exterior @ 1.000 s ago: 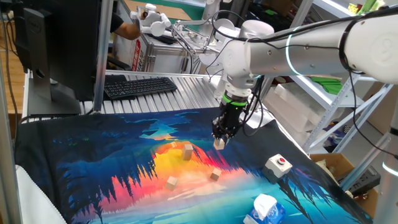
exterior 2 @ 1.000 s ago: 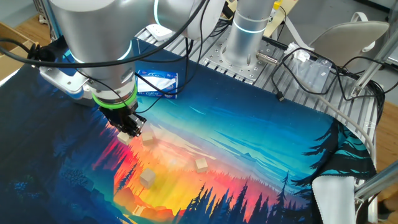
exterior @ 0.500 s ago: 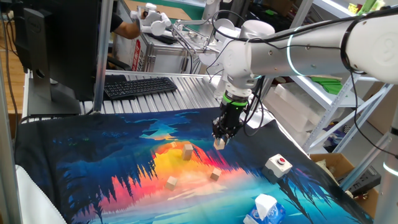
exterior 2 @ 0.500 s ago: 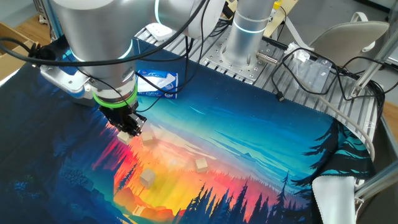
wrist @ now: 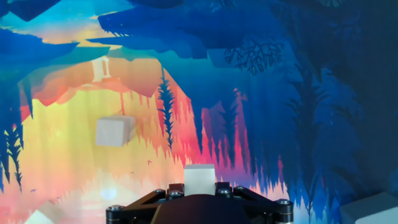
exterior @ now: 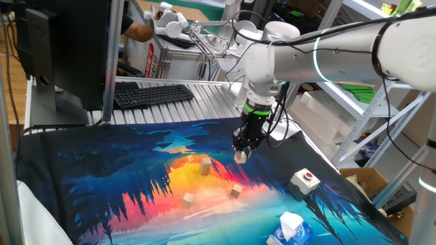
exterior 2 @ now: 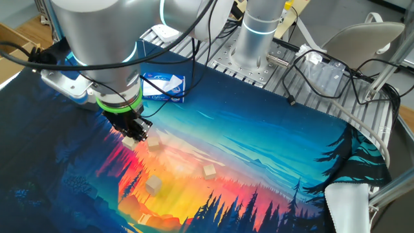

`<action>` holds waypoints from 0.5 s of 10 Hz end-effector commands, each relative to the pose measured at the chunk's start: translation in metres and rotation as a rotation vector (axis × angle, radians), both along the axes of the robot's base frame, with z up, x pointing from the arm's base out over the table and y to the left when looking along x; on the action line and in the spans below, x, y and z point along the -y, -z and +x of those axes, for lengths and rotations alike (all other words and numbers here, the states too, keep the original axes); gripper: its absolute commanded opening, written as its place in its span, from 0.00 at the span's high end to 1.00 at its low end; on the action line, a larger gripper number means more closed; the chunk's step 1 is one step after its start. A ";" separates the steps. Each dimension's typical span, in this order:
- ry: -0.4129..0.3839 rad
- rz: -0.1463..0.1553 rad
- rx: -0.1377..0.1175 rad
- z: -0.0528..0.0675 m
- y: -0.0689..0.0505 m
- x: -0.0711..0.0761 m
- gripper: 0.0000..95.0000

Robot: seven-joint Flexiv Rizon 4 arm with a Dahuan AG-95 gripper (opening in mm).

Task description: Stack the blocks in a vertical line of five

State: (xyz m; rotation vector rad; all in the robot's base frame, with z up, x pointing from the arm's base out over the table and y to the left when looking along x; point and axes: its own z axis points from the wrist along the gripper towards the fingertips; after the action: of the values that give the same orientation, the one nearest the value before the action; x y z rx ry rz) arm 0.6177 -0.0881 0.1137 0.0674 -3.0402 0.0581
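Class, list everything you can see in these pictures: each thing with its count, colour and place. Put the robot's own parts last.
held block: one, pale tan, between the pincer's fingers, above the mat
loose blocks: three clearly seen, pale tan, apart on the mat's orange part
mat: one, blue with orange sunset print, covering the table
white box: one, red button on top, near the mat's edge
carton: one, blue and white, mat corner
keyboard: one, black, behind the mat
arm: one, white and grey, reaching over the mat
pincer: one, black, pointing down, shut on the held block
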 end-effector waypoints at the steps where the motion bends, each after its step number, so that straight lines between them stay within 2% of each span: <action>1: -0.035 0.015 0.014 -0.002 -0.001 0.000 1.00; 5: -0.113 0.040 0.057 -0.002 -0.001 0.000 1.00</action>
State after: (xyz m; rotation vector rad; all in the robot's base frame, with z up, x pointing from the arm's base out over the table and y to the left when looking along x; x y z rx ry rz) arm 0.6164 -0.0880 0.1142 0.2355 -3.0876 0.0083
